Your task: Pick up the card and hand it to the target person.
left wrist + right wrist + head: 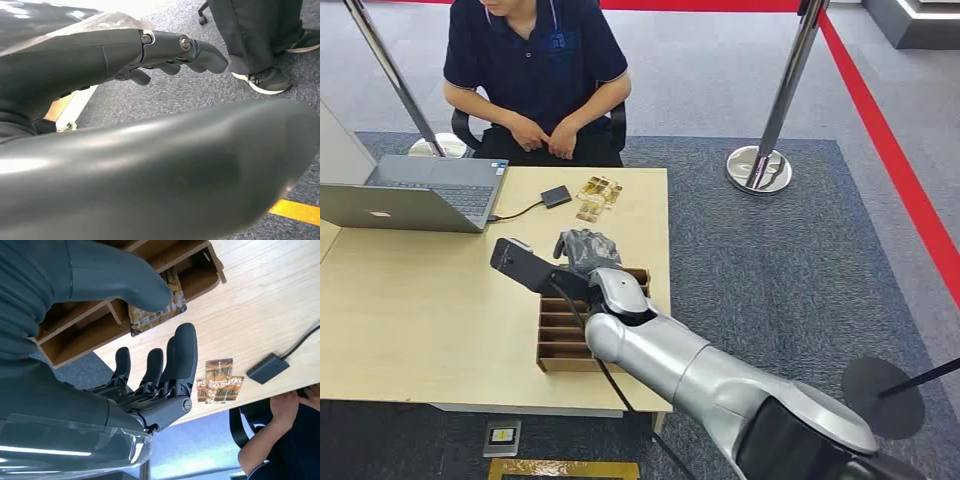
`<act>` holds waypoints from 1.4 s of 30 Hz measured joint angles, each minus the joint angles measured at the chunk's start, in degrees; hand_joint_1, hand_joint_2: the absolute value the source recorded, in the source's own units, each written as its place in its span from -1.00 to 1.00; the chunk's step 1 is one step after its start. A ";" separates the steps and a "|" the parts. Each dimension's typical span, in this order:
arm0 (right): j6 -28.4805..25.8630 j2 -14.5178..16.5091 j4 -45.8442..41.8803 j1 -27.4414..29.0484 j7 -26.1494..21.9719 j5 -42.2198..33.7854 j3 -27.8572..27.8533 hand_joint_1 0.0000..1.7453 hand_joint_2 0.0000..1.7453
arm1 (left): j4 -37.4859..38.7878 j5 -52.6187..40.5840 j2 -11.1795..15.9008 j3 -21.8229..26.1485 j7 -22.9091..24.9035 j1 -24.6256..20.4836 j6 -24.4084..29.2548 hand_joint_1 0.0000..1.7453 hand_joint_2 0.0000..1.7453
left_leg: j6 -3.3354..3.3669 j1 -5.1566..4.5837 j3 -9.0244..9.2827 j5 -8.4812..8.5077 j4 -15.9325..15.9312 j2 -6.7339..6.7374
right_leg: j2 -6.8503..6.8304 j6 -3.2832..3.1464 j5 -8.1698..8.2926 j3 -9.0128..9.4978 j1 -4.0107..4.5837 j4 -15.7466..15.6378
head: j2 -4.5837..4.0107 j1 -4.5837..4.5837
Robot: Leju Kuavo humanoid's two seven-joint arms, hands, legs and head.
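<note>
A patterned card (158,310) is seen standing in the end slot of the wooden card rack (569,335), touched by the thumb of the right hand (584,250), whose fingers (185,350) are spread and grasp nothing. More cards (598,197) lie on the counter (410,310) at twelve o'clock from the rack, before the seated person (539,70). The left hand (166,55) is hung over the floor, fingers loosely extended, released.

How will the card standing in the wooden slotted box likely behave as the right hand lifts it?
The card looks thin, flat and glossy, so probably light, fairly stiff and slippery. The thumb of the right hand presses its face; it may tilt within the wooden slotted box.
</note>
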 joint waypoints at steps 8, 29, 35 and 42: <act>-0.09 0.00 -0.02 -0.38 0.07 -0.03 0.25 0.12 1.00 | 0.00 -0.01 0.00 -0.08 0.33 0.00 0.00 -1.00 -1.00 | 0.00 0.00 0.00 0.03 0.00 0.00 | 0.00 0.00 0.02 0.00 0.00 0.00 | 0.00 0.02; 1.46 0.00 0.10 -0.30 1.98 -0.28 1.76 -0.05 1.00 | 0.00 -0.17 -0.01 -0.13 0.64 -0.01 -0.16 -1.00 -1.00 | 0.02 0.00 0.00 0.07 0.00 0.00 | 0.00 0.01 0.06 -0.01 0.00 0.00 | 0.00 0.02; 1.26 0.00 0.73 -0.22 2.00 -0.48 2.29 -0.08 1.00 | 0.00 -0.32 -0.01 -0.16 0.64 -0.01 -0.25 -1.00 -1.00 | 0.02 0.00 0.00 0.08 0.00 0.00 | 0.00 0.01 0.06 -0.01 0.00 0.00 | 0.00 0.01; 0.62 0.00 1.31 -0.23 1.92 -0.79 2.67 -0.10 1.00 | 0.00 -0.57 0.00 -0.27 0.62 -0.01 -0.59 -1.00 -1.00 | 0.02 0.00 0.00 0.08 0.00 0.00 | 0.00 0.00 0.07 -0.01 0.00 0.00 | 0.00 0.02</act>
